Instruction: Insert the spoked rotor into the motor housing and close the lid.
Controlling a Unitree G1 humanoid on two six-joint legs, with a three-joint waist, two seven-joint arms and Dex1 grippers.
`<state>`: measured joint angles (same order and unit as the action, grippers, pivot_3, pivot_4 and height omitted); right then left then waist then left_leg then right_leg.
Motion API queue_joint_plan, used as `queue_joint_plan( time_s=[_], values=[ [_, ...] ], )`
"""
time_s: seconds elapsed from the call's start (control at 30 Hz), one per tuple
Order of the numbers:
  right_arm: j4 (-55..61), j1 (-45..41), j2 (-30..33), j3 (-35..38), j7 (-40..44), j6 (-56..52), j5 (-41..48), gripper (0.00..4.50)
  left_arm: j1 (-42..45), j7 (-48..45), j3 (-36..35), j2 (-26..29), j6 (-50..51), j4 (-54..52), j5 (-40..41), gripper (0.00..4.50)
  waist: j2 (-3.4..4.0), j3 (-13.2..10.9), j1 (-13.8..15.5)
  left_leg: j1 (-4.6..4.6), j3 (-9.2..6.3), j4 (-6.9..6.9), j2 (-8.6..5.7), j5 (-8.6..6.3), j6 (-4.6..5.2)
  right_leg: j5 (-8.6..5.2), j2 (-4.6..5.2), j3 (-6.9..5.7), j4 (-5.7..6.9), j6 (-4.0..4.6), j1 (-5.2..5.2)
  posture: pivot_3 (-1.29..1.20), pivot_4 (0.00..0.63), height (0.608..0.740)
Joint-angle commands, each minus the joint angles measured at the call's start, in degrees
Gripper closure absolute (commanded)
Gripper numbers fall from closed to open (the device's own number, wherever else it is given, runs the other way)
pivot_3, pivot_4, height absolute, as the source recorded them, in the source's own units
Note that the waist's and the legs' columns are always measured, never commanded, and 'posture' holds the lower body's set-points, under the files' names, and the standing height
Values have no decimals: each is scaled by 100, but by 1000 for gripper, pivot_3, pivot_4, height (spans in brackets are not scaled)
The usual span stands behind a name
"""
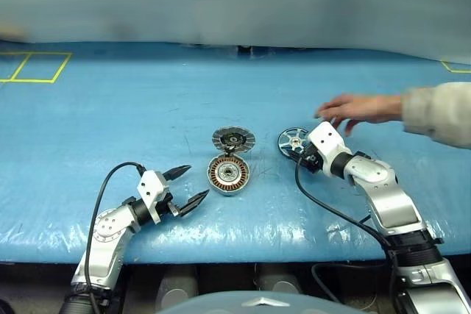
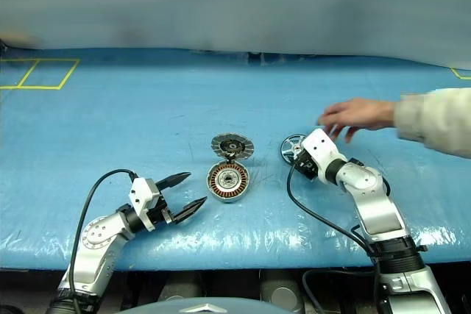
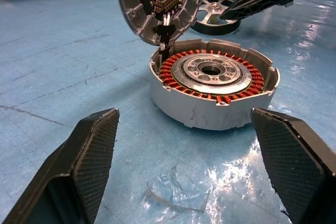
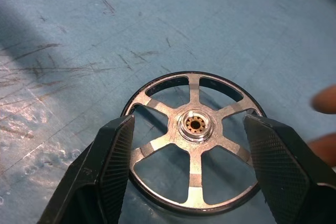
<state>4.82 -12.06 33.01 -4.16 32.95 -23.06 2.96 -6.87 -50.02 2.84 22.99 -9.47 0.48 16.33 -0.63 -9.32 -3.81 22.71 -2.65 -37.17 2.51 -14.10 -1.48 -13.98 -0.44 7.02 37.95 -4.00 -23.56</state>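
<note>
**Rotor bracketed, not yet gripped**

Rotor point(image 4: 194, 142) flat on the blue tabletop point(image 1: 110, 123), just right of the housing point(image 1: 228, 174), hub up and spokes clear. Lies loose, apart from the housing, so the insert is not yet begun.

Housing open beside it, copper windings and silvery centre bared, ready to take the rotor. Lid point(image 1: 233, 139) tipped up on its joint at the far edge of the housing, segmented face showing toward the left wrist camera; propped that way, probably, to keep the bore free.

Right hand point(image 4: 189, 171) low over the rotor, angled down toward the housing side, fingers point(image 4: 113, 166) spread wide either side of the rim, gripping nothing. Judged a pre-grasp stance: closing across the ring should catch it.

Left hand point(image 1: 190, 187) near the left of the housing, level, aimed at it, fingers wide apart and empty; likely waiting to steady the housing.

A person's hand point(image 1: 357, 109) reaching in beyond the rotor, near the right hand.
</note>
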Motion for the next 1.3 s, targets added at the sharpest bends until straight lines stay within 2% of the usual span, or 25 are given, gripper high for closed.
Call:
queue_joint_plan(
  time_s=[0.03,0.77,0.9,1.3],
  values=[
    [167,-79,-21,132,-20,22,36,1046,-1,22,-9,-13,-140,-33,-17,235,0,0,0,0,0,0,0,0,0,0,0,0,0,0,0,0,150,740],
    [226,-104,-164,145,96,84,181,1046,-27,65,-50,8,-188,-36,-28,235,0,0,-3,0,0,0,0,0,0,5,-1,0,0,-8,0,0,150,740],
    [265,-217,-274,201,252,139,436,1046,-21,77,-56,14,-195,-23,-30,235,0,0,-5,-1,0,0,1,0,0,7,-1,0,1,-11,1,0,150,740],
    [-56,-652,-432,-35,550,324,477,1046,-71,134,-64,26,-228,-40,-29,235,0,0,-17,0,0,0,0,0,0,11,-1,0,1,-18,0,0,150,740]
  ],
)
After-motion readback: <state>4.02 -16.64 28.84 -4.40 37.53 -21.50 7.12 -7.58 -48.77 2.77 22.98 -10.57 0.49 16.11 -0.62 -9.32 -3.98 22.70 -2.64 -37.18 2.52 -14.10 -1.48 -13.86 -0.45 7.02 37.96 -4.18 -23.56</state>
